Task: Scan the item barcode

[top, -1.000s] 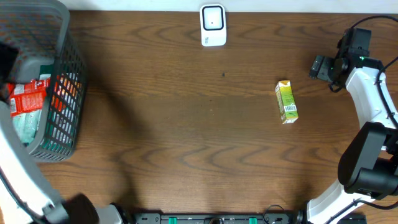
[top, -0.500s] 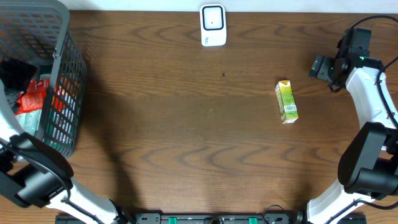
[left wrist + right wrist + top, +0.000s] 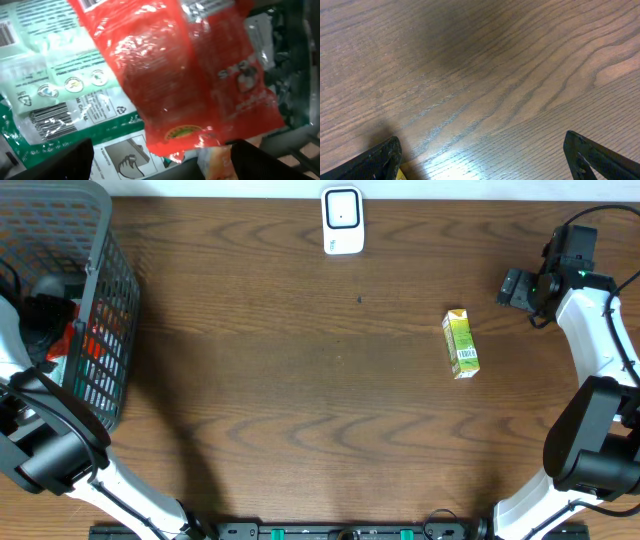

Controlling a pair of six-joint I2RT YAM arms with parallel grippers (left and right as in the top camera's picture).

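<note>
Inside the grey basket [image 3: 103, 300] at the far left, my left gripper [image 3: 48, 308] hangs open over the packets. Seen from the left wrist, a red foil packet [image 3: 190, 75] lies across a green-and-white packet [image 3: 60, 100] with a printed barcode. The left gripper [image 3: 165, 167] has a finger at each side of the red packet's lower edge, and I cannot tell if they touch it. A green juice carton [image 3: 461, 345] lies on the table at the right, barcode up. My right gripper [image 3: 512, 288] is open beyond it, over bare wood [image 3: 485, 165]. The white scanner [image 3: 342, 220] stands at the back centre.
An orange packet [image 3: 215, 160] peeks out under the red one. The basket's dark mesh wall [image 3: 295, 75] runs close on the right of the left wrist view. A yellow corner [image 3: 400, 175] shows by the right gripper's left finger.
My left arm has lowered and its gripper has come down into the basket over the packets. The right arm and the carton have not moved.
</note>
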